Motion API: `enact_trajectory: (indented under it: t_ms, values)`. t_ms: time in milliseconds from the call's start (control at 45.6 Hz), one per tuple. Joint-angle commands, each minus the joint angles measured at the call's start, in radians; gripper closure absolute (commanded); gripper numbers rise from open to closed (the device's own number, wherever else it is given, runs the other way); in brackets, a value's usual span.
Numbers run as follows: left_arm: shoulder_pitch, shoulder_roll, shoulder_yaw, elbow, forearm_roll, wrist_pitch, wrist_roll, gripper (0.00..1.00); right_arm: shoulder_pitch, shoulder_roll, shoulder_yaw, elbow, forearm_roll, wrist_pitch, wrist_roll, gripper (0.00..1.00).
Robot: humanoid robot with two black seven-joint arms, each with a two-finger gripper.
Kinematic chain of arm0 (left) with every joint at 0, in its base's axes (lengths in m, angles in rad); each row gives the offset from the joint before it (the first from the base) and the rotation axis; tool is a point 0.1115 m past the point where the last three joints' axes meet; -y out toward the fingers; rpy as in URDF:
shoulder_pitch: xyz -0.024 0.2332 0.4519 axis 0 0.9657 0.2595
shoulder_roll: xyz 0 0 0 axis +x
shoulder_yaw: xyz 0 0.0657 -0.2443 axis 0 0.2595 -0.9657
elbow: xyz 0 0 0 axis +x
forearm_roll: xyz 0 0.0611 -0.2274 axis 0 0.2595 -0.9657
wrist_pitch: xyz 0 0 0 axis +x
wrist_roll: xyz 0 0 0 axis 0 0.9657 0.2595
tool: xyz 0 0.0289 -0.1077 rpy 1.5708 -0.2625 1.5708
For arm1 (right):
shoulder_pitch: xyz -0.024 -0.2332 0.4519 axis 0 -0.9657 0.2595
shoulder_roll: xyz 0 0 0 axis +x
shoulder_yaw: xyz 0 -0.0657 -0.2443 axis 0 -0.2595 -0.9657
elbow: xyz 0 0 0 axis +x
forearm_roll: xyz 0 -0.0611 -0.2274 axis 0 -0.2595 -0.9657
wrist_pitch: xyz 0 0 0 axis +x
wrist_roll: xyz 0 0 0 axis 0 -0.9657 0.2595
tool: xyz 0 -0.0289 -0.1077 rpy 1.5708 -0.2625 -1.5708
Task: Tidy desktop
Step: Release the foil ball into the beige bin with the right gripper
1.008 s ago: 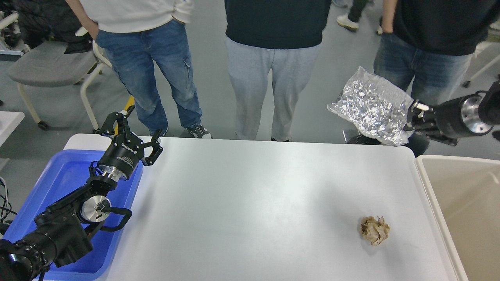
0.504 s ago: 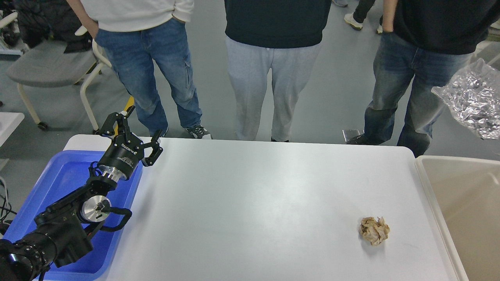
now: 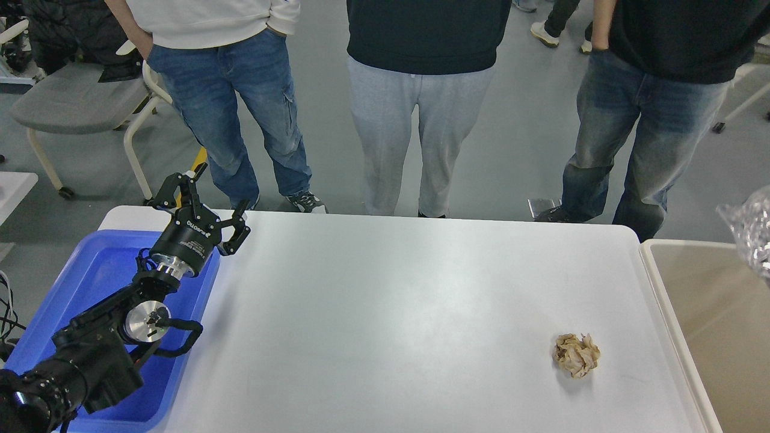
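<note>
Background: three people [image 3: 421, 108] stand on grey floor just beyond the desk's far edge; a grey chair [image 3: 78, 99] sits at far left.
Desk [image 3: 385, 313]: white, rounded corners, fills the middle of the view between the two containers.
Blue tray [image 3: 102, 270]: on the desk's left end, under the left arm.
Beige bin [image 3: 710, 313]: just beside the desk's right edge.
Crumpled paper ball [image 3: 576, 355]: brown, lying on the desk at near right, close to the bin, apart from both arms.
Foil bag [image 3: 752, 231]: crinkled silver, cut off by the right frame edge, above the bin's far corner.
Left claw [image 3: 207, 204]: fingers spread, empty, raised over the tray's far right corner.
Right claw: out of view.
</note>
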State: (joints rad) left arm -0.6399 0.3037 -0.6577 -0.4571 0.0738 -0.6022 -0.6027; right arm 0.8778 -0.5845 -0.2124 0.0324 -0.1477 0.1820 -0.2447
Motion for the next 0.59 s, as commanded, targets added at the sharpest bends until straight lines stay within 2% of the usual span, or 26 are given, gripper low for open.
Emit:
enact_trajectory:
  t_ms: [0,285,570]
  values:
    - [0.000,0.000,0.000,0.000,0.000,0.001,0.000,0.00,-0.154,0.054,0.107,-0.083,0.000,-0.004,0.007,1.00]
    - [0.000,0.000,0.000,0.000,0.000,0.001,0.000,0.00,-0.238,0.069,0.215,-0.083,0.000,-0.006,0.010,1.00]
    - [0.000,0.000,0.000,0.000,0.000,0.001,0.000,0.00,-0.272,0.137,0.249,-0.128,0.005,-0.009,0.022,1.00]
